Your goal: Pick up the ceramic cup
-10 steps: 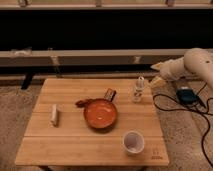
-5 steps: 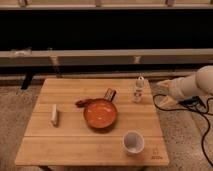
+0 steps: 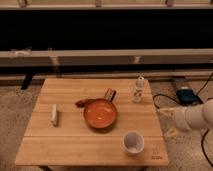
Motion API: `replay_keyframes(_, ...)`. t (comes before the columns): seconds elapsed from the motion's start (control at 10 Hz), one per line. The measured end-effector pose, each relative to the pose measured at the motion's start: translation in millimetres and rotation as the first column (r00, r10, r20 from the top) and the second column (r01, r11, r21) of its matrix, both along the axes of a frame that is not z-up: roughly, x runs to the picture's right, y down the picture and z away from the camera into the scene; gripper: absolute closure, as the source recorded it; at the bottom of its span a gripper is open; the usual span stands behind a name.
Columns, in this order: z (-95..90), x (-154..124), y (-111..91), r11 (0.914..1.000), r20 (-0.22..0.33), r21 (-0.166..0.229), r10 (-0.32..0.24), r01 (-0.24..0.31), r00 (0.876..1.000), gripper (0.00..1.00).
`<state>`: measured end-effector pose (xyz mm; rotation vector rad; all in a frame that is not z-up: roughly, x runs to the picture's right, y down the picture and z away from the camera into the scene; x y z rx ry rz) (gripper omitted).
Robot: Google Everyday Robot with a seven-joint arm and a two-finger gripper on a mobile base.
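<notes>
Since half a second ago the pincer [image 3: 169, 121] has dropped lower in the view and drawn slightly right, away from the bottle [image 3: 138, 90]; nothing on the table [image 3: 75, 145] has shifted. It now hangs just off the table's right edge, at the end of a white arm [image 3: 196, 117] that comes in from the right side of the view. It looks wide, with one pale finger [image 3: 167, 111] above, another below, and a gap between them, and it holds nothing. The cup [image 3: 133, 142] is the nearest thing, to the pincer's left and lower in the view. It stands upright near the table's front right corner, apart from the pincer and clear of everything else. Further left of the pincer, at about its height, sits the orange bowl [image 3: 100, 114], close to the cup but not touching it. Up and left of the pincer the small clear bottle with a white cap stands near the table's right edge. Beyond the bowl lie a dark packet [image 3: 110, 93] at its far rim and a small red thing [image 3: 81, 103] at its left rim; whether either touches the bowl I cannot tell. Farthest left, well apart from the rest, lies a white block [image 3: 54, 114]. Above and right of the pincer, on the floor, is a dark box [image 3: 184, 95] with cables.
</notes>
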<state>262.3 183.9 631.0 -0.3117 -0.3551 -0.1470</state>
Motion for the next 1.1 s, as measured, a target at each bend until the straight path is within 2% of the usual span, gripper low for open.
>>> replay_keyframes(0.2, -6.9, -14.0, 50.5, 0.9953, 0.029, -0.012, -0.096, 0.097, 0.995, 0.3)
replay_keyframes(0.4, -2.1, -31.9, 78.9, 0.9846, 0.064, -0.001, -0.174, 0.175, 0.983, 0.3)
replay_keyframes(0.7, 4.5, -60.1, 80.8, 0.9735, 0.095, 0.023, -0.228, 0.227, 0.969, 0.3)
replay_keyframes(1.0, 4.7, -72.7, 80.0, 0.9648, 0.105, 0.033, -0.263, 0.261, 0.959, 0.3)
replay_keyframes(1.1, 5.1, -75.4, 83.2, 0.9586, 0.101, 0.028, -0.285, 0.283, 0.953, 0.3)
